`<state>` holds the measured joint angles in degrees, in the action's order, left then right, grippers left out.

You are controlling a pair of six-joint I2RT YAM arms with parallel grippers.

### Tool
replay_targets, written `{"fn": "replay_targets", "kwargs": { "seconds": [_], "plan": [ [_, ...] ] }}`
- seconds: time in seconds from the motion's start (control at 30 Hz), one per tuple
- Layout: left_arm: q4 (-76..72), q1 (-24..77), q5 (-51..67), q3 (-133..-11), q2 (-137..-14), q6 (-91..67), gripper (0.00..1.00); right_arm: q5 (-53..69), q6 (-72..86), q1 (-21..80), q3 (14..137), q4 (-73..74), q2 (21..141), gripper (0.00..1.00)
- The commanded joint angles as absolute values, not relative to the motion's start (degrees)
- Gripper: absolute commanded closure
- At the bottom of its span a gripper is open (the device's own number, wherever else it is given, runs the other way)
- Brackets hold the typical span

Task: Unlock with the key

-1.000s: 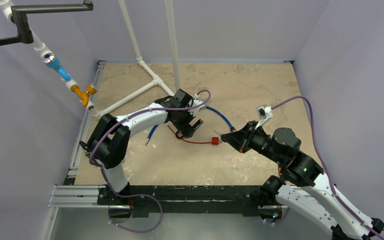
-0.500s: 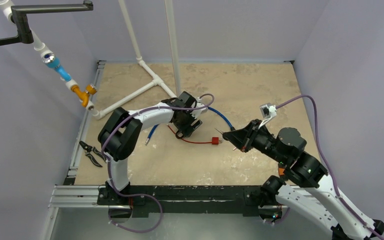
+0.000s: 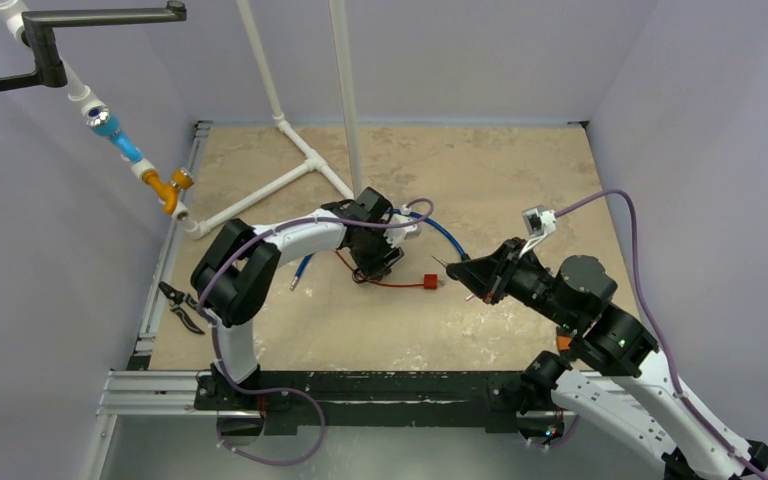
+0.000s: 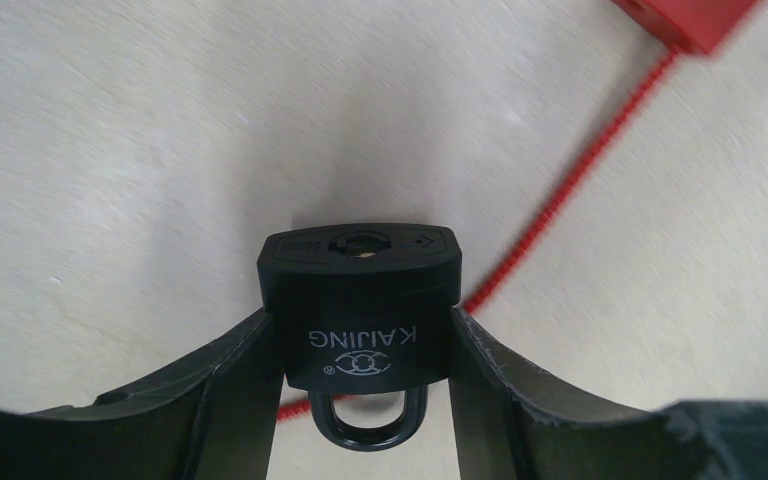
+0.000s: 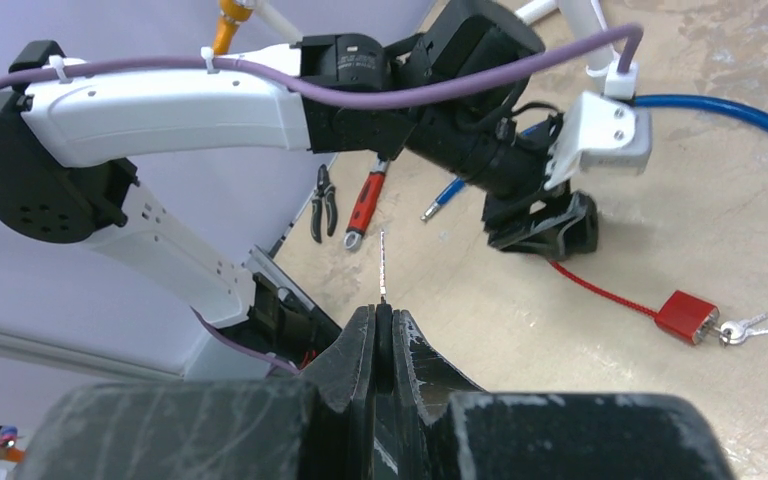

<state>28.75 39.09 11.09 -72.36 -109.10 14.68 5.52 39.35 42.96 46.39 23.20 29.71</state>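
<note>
Since a second ago the left arm has swung its elbow inward, uncovering a pair of pliers (image 3: 180,305) at the table's (image 3: 520,180) left edge. Its hand has dropped lower and narrowed from wide open. The right arm has barely shifted.

Near the middle of the table, the left gripper (image 3: 375,265) points down over the black padlock (image 4: 360,290). In the left wrist view its two fingers (image 4: 230,390) lie against both flanks of the lock body, holding it between them. The lock's keyhole end faces up toward the camera and its shackle points down toward the table. A red cable (image 4: 560,195) runs under the lock and off to the upper right; whether it passes through the shackle I cannot tell.

A blue hose (image 3: 450,235) curves across the table just behind the left gripper. To the right of it, the cable ends at a small red padlock (image 3: 428,282) lying flat, with spare keys (image 5: 745,328) touching it on the far side.

Further right, the right gripper (image 3: 455,268) hangs above the table, near the red padlock and apart from the black one. Its fingers are pressed together on the key (image 5: 383,268), whose thin blade sticks straight out past the tips toward the left arm.
</note>
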Motion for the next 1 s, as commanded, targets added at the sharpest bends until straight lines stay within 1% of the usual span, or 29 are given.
{"fn": "replay_targets", "kwargs": {
  "seconds": [0.0, 0.07, 0.2, 0.27, 0.37, 0.43, 0.53, 0.67, 0.77, 0.97],
  "plan": [
    [34.8, 40.1, 18.6, -70.2, -98.1, 20.7, 1.0, 6.3, 37.2, 42.8, 50.0, 22.2, 29.5, 1.0],
    [41.7, 40.0, 18.5, -71.8, -93.9, 24.0, 1.0, 7.2, 36.8, 42.8, 50.1, 21.8, 29.7, 1.0],
    [52.4, 40.0, 19.0, -72.7, -80.3, 31.6, 1.0, 9.2, 35.2, 42.8, 51.1, 21.8, 30.3, 1.0],
    [56.5, 40.0, 21.8, -72.8, -72.4, 36.6, 1.0, 10.1, 33.8, 42.8, 52.2, 22.5, 30.7, 1.0],
    [61.0, 39.9, 29.0, -72.0, -59.4, 47.5, 1.0, 11.0, 31.0, 42.8, 55.1, 24.3, 31.5, 1.0],
    [59.9, 39.8, 33.1, -70.8, -51.6, 51.3, 1.0, 11.2, 28.8, 42.8, 56.7, 25.6, 32.8, 1.0],
    [58.6, 40.1, 38.7, -70.7, -44.0, 53.3, 1.0, 11.3, 25.9, 42.8, 58.7, 27.4, 34.7, 1.0],
    [56.0, 40.6, 41.7, -70.7, -37.5, 57.9, 1.0, 11.1, 23.2, 42.8, 59.3, 28.2, 36.0, 1.0],
    [50.3, 40.7, 42.3, -68.4, -32.0, 64.3, 1.0, 10.7, 21.2, 42.8, 59.0, 27.9, 36.5, 1.0],
    [48.0, 40.7, 46.3, -68.1, -27.4, 79.1, 1.0, 10.3, 15.8, 42.8, 57.0, 23.9, 36.0, 1.0]
  ]
}}
